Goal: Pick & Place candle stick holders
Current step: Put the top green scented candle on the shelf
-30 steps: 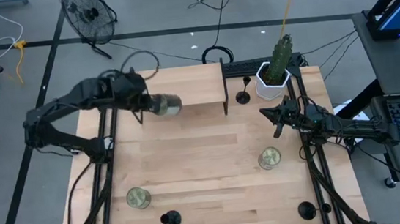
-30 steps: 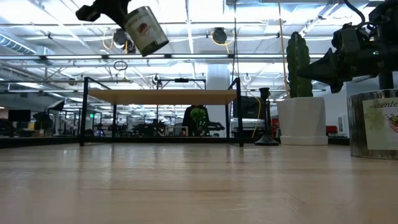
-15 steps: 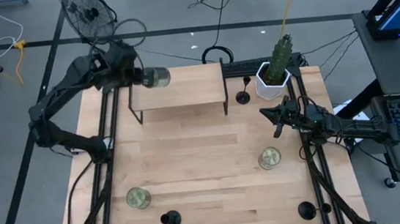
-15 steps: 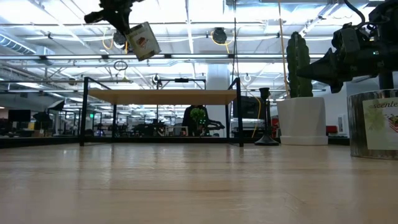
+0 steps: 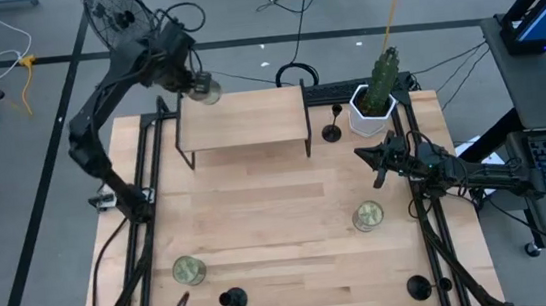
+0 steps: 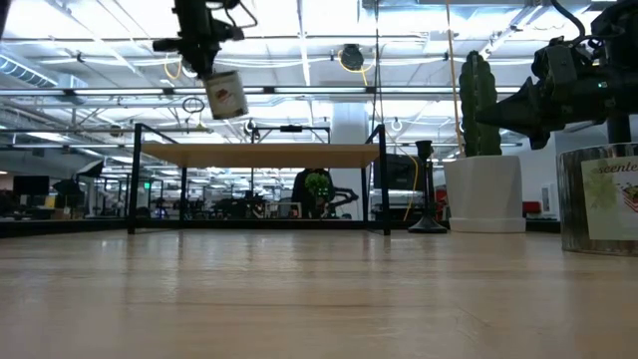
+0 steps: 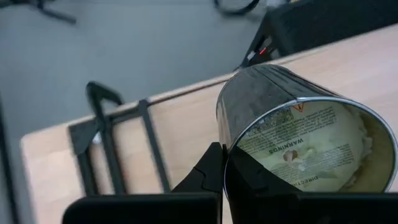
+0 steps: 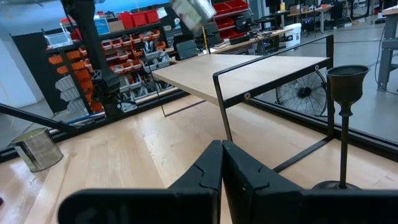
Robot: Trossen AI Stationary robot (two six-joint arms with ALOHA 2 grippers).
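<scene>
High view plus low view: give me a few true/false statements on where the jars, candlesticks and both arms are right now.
1. The left gripper holds a glass candle jar with a printed label in the air above the small wooden shelf with a black metal frame. True.
2. The right gripper holds a black candlestick. False: its fingers are shut on nothing, near the white pot with a green cactus.
3. Two more glass candle jars sit on the wooden table. True: one near the front left, one at the right.
4. All black candlesticks stand on the shelf. False: one stands on the table beside the pot, two at the front edge.
</scene>
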